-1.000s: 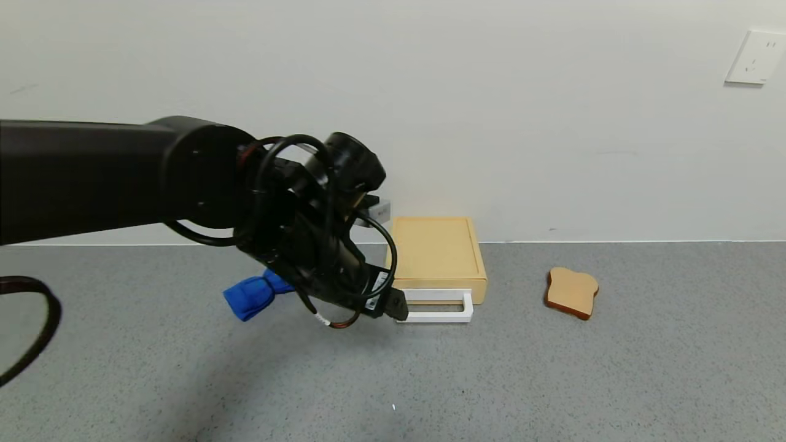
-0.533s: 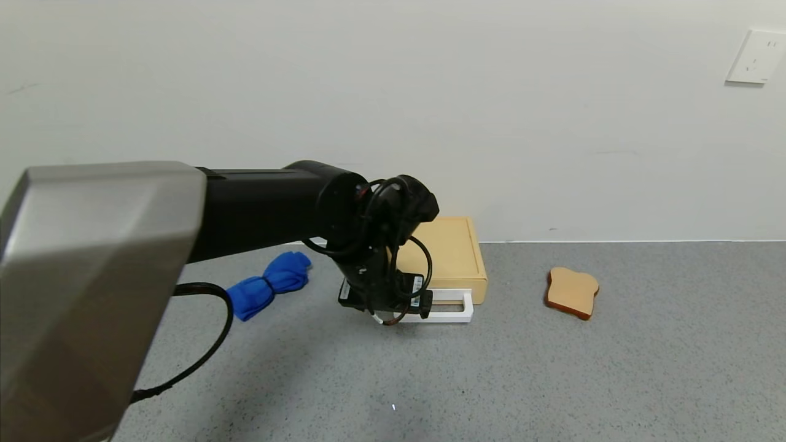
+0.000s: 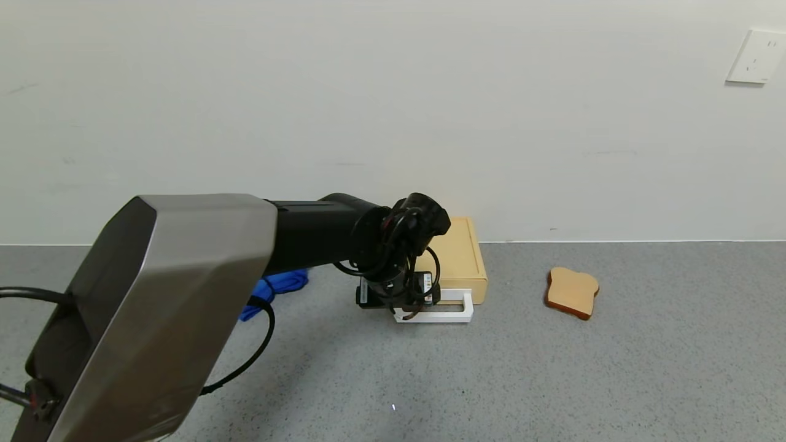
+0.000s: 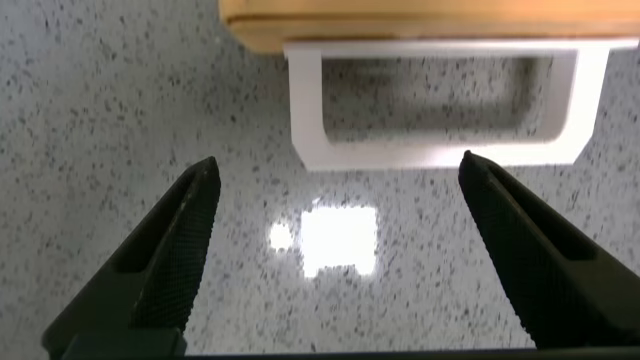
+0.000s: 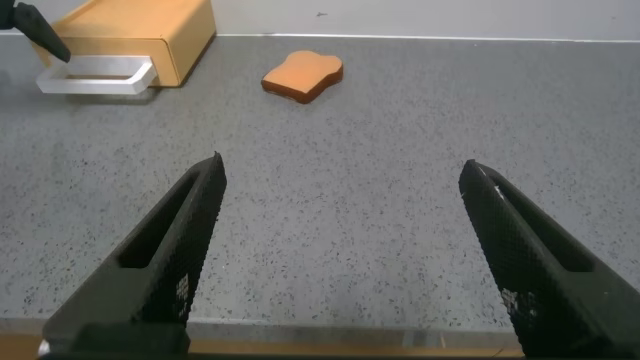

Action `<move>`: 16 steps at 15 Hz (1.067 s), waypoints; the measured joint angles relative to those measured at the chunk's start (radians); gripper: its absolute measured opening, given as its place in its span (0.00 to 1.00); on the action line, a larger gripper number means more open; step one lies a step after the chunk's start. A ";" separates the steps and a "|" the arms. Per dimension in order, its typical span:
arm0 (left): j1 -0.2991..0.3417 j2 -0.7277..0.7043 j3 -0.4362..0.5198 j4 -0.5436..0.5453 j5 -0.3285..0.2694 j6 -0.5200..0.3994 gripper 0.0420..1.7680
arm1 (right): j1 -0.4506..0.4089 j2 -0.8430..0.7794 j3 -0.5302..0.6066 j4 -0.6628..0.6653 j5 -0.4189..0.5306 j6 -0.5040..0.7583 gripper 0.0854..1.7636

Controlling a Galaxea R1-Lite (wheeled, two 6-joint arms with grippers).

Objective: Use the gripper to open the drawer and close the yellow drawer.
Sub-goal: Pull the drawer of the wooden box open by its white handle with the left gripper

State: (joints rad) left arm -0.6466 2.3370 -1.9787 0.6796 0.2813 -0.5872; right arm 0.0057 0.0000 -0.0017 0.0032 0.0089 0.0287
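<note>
The flat yellow box (image 3: 451, 252) stands against the wall with its drawer pushed in. The drawer's white loop handle (image 3: 451, 316) sticks out towards me. My left gripper (image 3: 399, 306) points down a hand's width above the table at the handle's left end. In the left wrist view the gripper (image 4: 338, 165) is open and empty. The handle (image 4: 440, 152) lies just ahead of its fingertips (image 4: 200, 190), with the box front (image 4: 420, 25) beyond. My right gripper (image 5: 342, 165) is open and empty well above table height, just short of the table's front edge, out of the head view.
A rolled blue cloth (image 3: 276, 285) lies left of the box, partly behind my left arm. A tan toast slice (image 3: 572, 293) lies to the right, also in the right wrist view (image 5: 303, 77). The wall runs close behind the box.
My left arm has reached forward and down. Its gripper moved from left of the handle to a hand's width above the table at the handle's left end. The drawer has not moved.
</note>
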 joint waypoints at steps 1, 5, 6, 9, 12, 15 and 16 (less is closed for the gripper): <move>0.001 0.006 0.001 -0.017 0.007 0.000 0.97 | 0.000 0.000 0.000 0.000 0.000 0.000 0.97; 0.002 0.022 0.004 -0.050 0.006 0.007 0.97 | 0.000 0.000 0.000 0.000 0.000 0.000 0.97; 0.003 0.025 0.004 -0.054 0.003 0.010 0.97 | 0.000 0.000 0.000 0.000 0.000 0.000 0.97; 0.004 0.036 0.004 -0.060 0.001 0.013 0.97 | 0.000 0.000 0.000 0.000 0.000 0.000 0.97; 0.014 0.054 0.003 -0.094 0.003 0.022 0.97 | -0.001 0.000 0.000 0.000 0.000 0.000 0.97; 0.029 0.064 0.003 -0.098 0.003 0.027 0.97 | 0.000 0.000 0.000 0.000 0.000 0.000 0.97; 0.035 0.068 0.003 -0.099 0.003 0.024 0.97 | 0.000 0.000 0.000 0.000 0.000 0.000 0.97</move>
State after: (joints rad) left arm -0.6119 2.4053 -1.9757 0.5806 0.2843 -0.5628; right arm 0.0057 0.0000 -0.0017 0.0028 0.0085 0.0287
